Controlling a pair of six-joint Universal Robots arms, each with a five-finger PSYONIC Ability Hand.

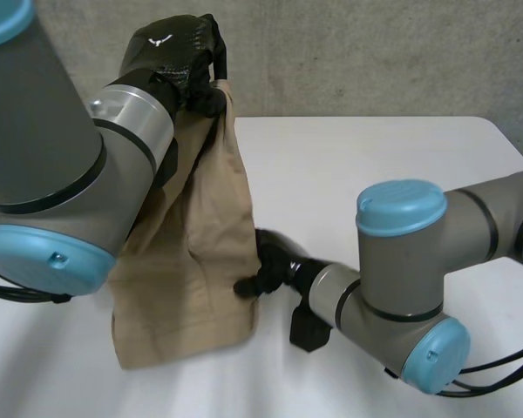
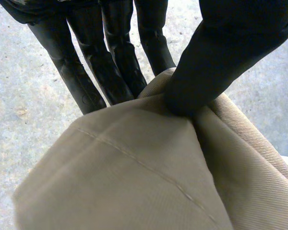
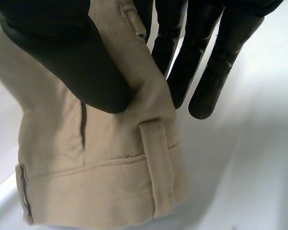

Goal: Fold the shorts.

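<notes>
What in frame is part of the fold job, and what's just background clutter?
In the job: tan shorts; left hand pinching their raised end; right hand pinching near the waistband.
Not in the job: white table; grey wall behind it.

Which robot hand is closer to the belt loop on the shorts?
Right. The right hand pinches the shorts right beside the belt loop, low near the table. The left hand pinches the shorts' upper end, raised high, away from it.
</notes>
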